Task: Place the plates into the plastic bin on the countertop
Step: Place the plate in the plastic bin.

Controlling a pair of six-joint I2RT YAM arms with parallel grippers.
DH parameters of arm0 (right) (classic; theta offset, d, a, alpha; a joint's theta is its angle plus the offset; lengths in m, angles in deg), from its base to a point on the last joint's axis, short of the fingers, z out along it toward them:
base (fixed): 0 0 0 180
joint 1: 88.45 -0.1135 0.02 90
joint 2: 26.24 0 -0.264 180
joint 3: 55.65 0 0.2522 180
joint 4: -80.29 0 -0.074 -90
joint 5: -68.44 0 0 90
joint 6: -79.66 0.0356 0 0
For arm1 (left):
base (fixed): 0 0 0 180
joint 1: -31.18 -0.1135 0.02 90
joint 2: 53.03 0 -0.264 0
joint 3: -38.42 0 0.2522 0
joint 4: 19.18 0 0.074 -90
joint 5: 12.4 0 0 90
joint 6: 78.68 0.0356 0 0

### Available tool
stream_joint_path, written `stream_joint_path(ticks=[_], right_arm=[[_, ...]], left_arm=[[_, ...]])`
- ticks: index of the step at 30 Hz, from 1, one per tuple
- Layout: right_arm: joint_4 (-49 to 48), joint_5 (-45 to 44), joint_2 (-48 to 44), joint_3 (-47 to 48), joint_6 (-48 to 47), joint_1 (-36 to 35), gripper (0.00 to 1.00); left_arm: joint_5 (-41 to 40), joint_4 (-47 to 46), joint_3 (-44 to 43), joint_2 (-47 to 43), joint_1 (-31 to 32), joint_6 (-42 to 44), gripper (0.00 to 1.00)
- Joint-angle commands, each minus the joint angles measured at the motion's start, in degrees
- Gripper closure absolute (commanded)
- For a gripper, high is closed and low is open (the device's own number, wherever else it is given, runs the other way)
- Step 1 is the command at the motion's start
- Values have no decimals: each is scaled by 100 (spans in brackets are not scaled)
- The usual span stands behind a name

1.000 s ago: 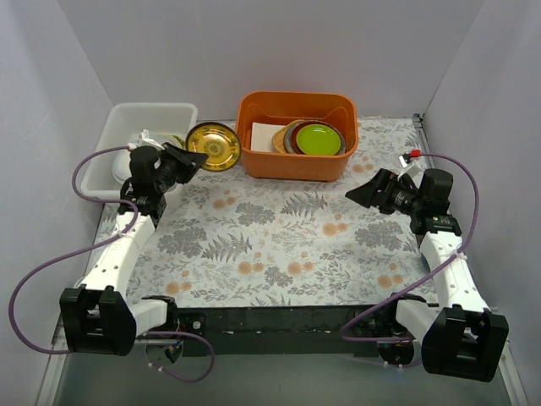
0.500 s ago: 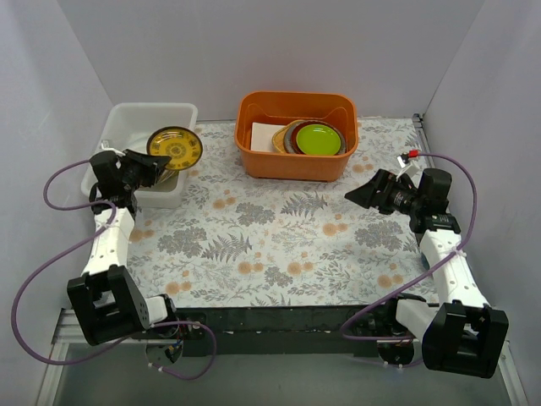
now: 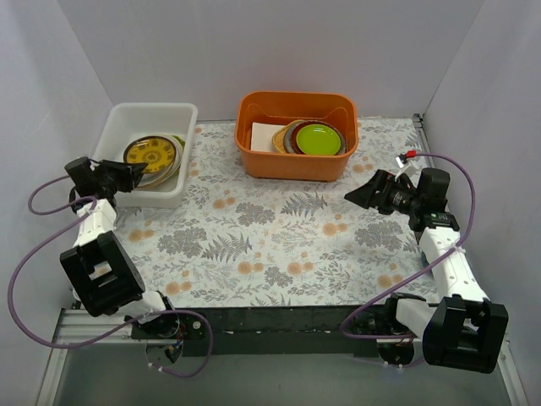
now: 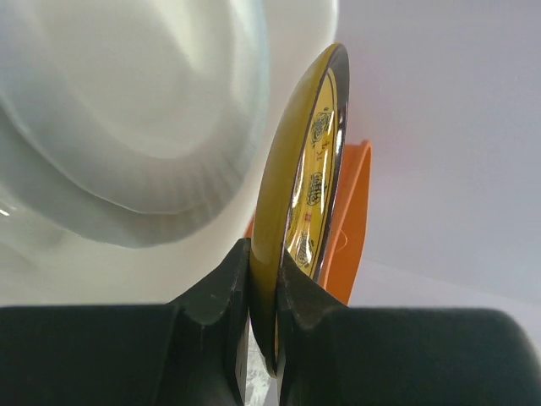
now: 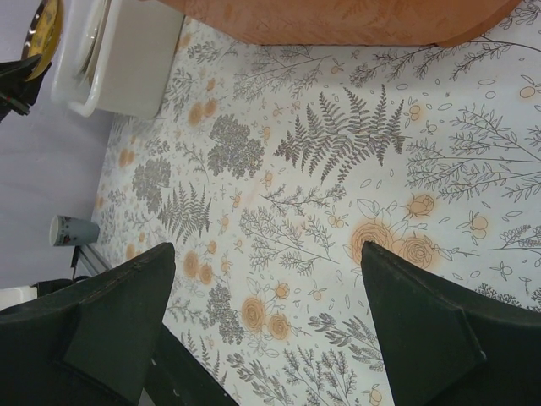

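Observation:
My left gripper (image 3: 125, 176) is shut on the rim of a dark brown-gold plate (image 3: 152, 156), held over the stack of plates lying in the white plastic bin (image 3: 148, 112) at the back left. In the left wrist view the plate (image 4: 296, 194) stands edge-on between my fingers (image 4: 221, 296), with a white plate (image 4: 127, 110) beside it. My right gripper (image 3: 362, 193) is open and empty above the fern-printed countertop (image 3: 279, 245) at the right; its view shows the bare countertop (image 5: 321, 194) between the spread jaws.
An orange tub (image 3: 296, 161) at the back middle holds a lime-green plate (image 3: 319, 138) on maroon-rimmed plates and a white sheet. Grey walls close in on three sides. A small cup (image 5: 72, 230) shows past the table's edge in the right wrist view.
My left arm swung left and down, carrying the brown-gold plate from beside the orange tub over the white bin and lowering it onto the stack. The right arm has not moved.

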Motion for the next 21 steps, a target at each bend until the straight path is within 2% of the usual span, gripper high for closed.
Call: stream_joint_path(ticks=[1, 8, 21], right_arm=[[-177, 31, 57, 29, -116, -5, 2], [-327, 215, 198, -24, 16, -5, 2], [-380, 206, 277, -76, -28, -5, 2]], left_arm=[[435, -95, -299, 257, -277, -131, 100], [355, 239, -853, 810, -488, 89, 100], [294, 257, -1240, 1584, -506, 98, 98]])
